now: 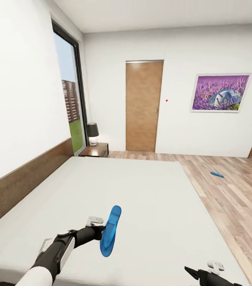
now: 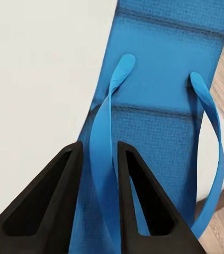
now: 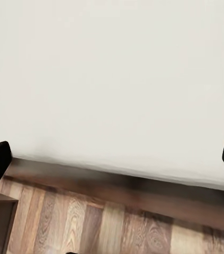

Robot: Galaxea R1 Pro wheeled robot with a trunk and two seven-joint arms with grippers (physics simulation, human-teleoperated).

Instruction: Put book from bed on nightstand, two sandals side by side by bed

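My left gripper (image 1: 102,231) (image 2: 98,153) is shut on a strap of one bright blue sandal (image 1: 110,230) (image 2: 164,106), holding it just above the pale mattress of the bed (image 1: 141,186). The other sandal (image 1: 216,174) lies on the wood floor to the right of the bed. A dark nightstand (image 1: 98,151) stands at the bed's far corner by the window. My right gripper (image 1: 192,272) (image 3: 112,159) is open and empty near the bed's front right corner, above the mattress edge (image 3: 112,79). The book is on the bed, partly hidden behind my left arm.
A small lamp (image 1: 93,133) stands on the nightstand. A closed wooden door (image 1: 143,106) and a purple picture (image 1: 221,92) are on the far wall. Wood-plank floor (image 1: 237,194) stretches to the right of the bed. The headboard (image 1: 18,186) runs along the left wall.
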